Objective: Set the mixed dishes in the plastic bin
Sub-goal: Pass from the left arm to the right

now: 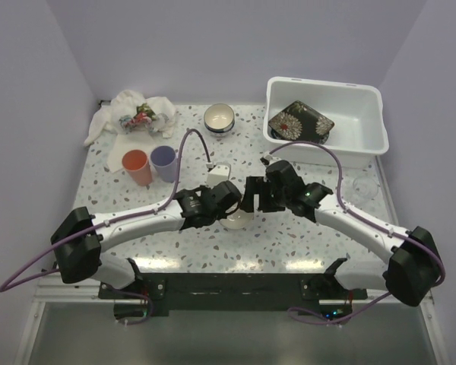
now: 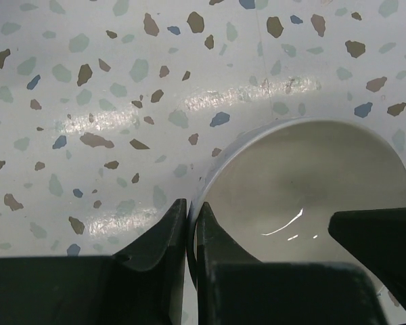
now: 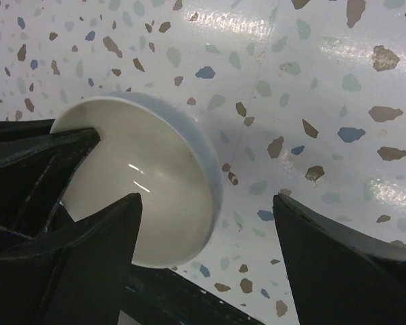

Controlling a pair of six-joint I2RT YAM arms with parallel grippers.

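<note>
A small cream bowl [image 2: 304,183] is pinched at its rim by the left gripper [image 2: 191,208], whose jaws are drawn narrow, one finger set outside the wall and the other inside it. In the top view this bowl is seen near the middle of the speckled worktop [image 1: 289,236], towards its near edge, between the two wrists. The right gripper [image 3: 206,203] is held just beside the same bowl with its jaws spread wide; one finger [image 3: 101,244] is seen in front of the bowl's edge and the other is kept well apart over bare worktop, so nothing is gripped by it. Whether the bowl is resting on the worktop or raised off it cannot be told. The plastic bin [image 1: 325,84] is placed at the far right corner, and a dark floral square plate [image 1: 301,122] is seen tilted inside it against the left wall. A patterned bowl [image 1: 219,117] is set at the far middle of the worktop. An orange cup [image 1: 136,166] and a purple cup [image 1: 164,162] are stood upright side by side on the left, near a crumpled white cloth [image 1: 137,114] in the far left corner.
</note>
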